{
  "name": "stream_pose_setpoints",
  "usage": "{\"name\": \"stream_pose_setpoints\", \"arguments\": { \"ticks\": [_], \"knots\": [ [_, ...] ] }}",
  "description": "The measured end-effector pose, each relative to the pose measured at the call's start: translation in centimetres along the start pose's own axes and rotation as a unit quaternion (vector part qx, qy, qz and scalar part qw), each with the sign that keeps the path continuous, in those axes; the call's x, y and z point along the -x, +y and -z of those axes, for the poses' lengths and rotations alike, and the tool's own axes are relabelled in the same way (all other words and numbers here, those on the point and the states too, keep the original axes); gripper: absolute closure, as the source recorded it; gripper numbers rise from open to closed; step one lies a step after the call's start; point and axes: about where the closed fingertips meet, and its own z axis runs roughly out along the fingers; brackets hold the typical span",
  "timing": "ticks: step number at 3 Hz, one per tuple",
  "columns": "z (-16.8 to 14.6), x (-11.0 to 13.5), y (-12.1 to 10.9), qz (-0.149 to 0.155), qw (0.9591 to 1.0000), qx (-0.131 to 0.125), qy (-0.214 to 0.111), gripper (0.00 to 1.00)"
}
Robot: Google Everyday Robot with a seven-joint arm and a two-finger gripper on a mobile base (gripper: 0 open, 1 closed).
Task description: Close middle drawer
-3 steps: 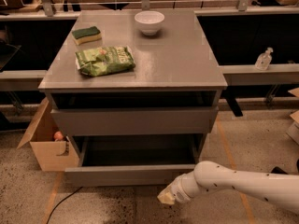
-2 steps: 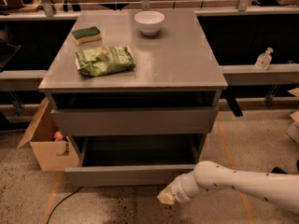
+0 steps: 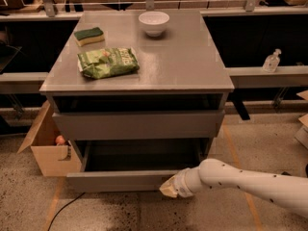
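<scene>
The middle drawer (image 3: 120,181) is the slim grey front panel low on the cabinet. It is pulled out, and its long shallow tray (image 3: 144,160) looks empty. My gripper (image 3: 168,188) is at the end of the white arm (image 3: 240,182), which comes in from the lower right. The gripper sits just in front of the right part of that panel's outer face. Above it, the drawer with the taller front panel (image 3: 139,124) stands slightly out from the cabinet.
On the cabinet top (image 3: 192,61) lie a green chip bag (image 3: 108,61), a green-and-yellow sponge (image 3: 89,35) and a white bowl (image 3: 154,22). An open cardboard box (image 3: 48,150) stands on the floor to the left. A clear bottle (image 3: 271,60) stands on the right ledge.
My gripper has edged slightly up and closer to the drawer's front panel. The drawer itself has not visibly moved.
</scene>
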Motion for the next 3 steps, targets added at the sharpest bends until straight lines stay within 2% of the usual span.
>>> {"name": "stream_pose_setpoints", "arguments": {
  "ticks": [3],
  "knots": [
    [-0.2,5.3,-3.8,0.055,0.9969,-0.038,-0.041,1.00]
  ]
}}
